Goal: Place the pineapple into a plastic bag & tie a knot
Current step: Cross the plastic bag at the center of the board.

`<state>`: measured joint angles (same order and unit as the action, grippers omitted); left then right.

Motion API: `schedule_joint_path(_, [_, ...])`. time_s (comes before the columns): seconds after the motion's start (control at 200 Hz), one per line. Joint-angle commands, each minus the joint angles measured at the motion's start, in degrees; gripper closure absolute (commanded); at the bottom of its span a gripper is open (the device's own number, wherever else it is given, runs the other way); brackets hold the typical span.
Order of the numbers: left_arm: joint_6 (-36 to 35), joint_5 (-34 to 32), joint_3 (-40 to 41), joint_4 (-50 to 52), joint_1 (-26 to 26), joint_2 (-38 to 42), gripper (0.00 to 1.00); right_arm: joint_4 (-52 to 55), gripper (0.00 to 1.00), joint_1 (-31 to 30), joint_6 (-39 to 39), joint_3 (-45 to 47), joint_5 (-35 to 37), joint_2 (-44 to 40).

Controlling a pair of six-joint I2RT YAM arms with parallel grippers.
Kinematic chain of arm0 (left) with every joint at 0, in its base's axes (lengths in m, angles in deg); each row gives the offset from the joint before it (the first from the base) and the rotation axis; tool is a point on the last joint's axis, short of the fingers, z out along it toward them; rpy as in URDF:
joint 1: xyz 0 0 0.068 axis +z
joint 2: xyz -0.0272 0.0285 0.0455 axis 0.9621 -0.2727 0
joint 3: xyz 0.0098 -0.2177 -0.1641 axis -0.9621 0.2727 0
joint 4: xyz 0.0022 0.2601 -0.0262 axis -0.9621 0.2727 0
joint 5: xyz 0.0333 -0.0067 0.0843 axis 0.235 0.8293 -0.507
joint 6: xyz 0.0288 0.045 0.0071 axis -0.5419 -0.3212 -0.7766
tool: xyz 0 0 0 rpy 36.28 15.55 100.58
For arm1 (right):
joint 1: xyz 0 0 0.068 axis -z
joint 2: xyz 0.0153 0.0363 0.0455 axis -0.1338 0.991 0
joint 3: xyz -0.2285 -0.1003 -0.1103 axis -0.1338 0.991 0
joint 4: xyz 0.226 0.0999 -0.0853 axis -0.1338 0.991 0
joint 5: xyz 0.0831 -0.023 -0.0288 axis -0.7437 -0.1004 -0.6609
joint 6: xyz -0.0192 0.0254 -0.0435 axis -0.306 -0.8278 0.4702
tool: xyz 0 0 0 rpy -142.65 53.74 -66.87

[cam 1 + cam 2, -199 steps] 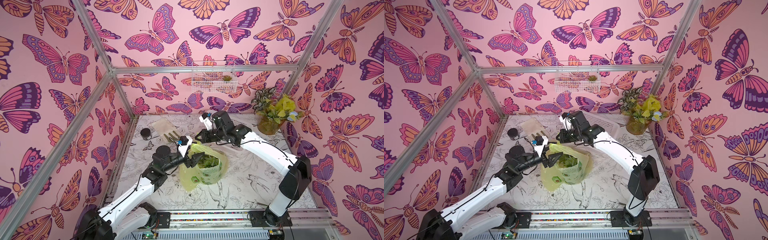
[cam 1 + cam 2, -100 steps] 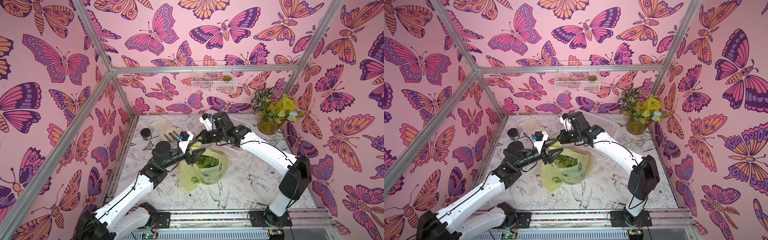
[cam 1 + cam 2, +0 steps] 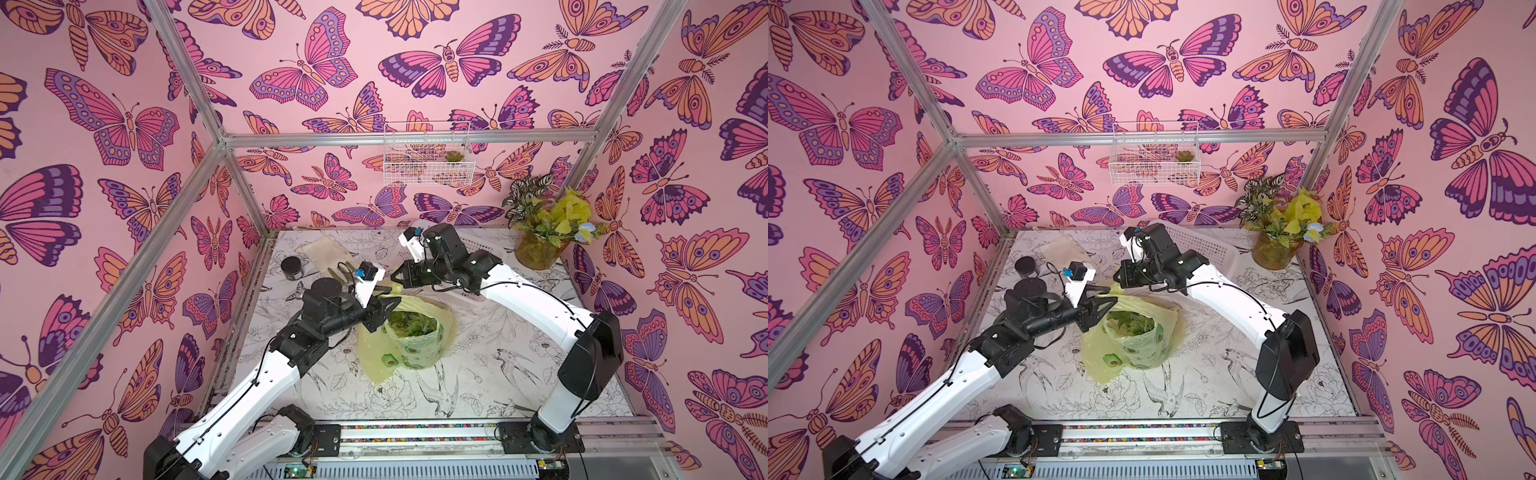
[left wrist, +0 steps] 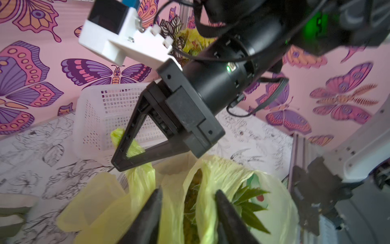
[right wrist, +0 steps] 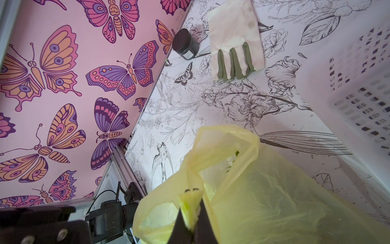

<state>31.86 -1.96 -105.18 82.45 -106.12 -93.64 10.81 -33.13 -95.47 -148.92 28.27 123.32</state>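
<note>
With the pineapple [image 3: 411, 326] inside, the plastic bag [image 3: 411, 345] stands mid-way across the table [image 3: 498, 374], its raised top edge pinched in the right pincer [image 5: 190, 211], while the partly spread left pincer [image 4: 187, 191] straddles a rim fold.

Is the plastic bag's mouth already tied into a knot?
No, in a top view the plastic bag gapes open, with leaves of the pineapple showing inside.
</note>
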Motion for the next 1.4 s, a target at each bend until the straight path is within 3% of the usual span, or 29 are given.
schedule_joint_path(0.0, [-1.51,-0.18,-1.88,5.25,-0.31,-0.61,0.75,0.69,1.00,-0.12,1.46,0.26,1.10,-1.50])
schedule_joint_path(0.13, [-3.05,-1.24,-2.34,5.52,-0.14,-0.87,1.00,1.44,1.00,0.05,3.41,-0.47,1.32,-2.48])
schedule_joint_path(0.34, [-2.82,-4.08,-0.83,-3.16,0.47,-1.86,1.00,2.56,1.00,0.37,13.80,-1.15,-0.09,-7.01])
schedule_joint_path(0.671, [3.11,-1.70,2.26,-14.95,3.20,-5.35,1.00,3.84,1.00,0.39,30.65,5.98,-4.80,-16.31])
schedule_joint_path(0.876, [4.48,1.09,3.07,-15.77,3.38,-7.19,1.00,-7.30,1.00,-1.79,40.74,16.13,-16.59,-20.31])
schedule_joint_path(1.202, [6.66,3.66,1.90,-13.68,4.73,-8.86,1.00,-2.93,1.00,-2.33,67.42,19.08,-17.36,-13.55])
schedule_joint_path(1.397, [5.17,5.12,-1.39,-5.64,6.25,-10.43,0.85,-6.64,1.00,-2.49,68.52,19.69,-17.49,-10.68])
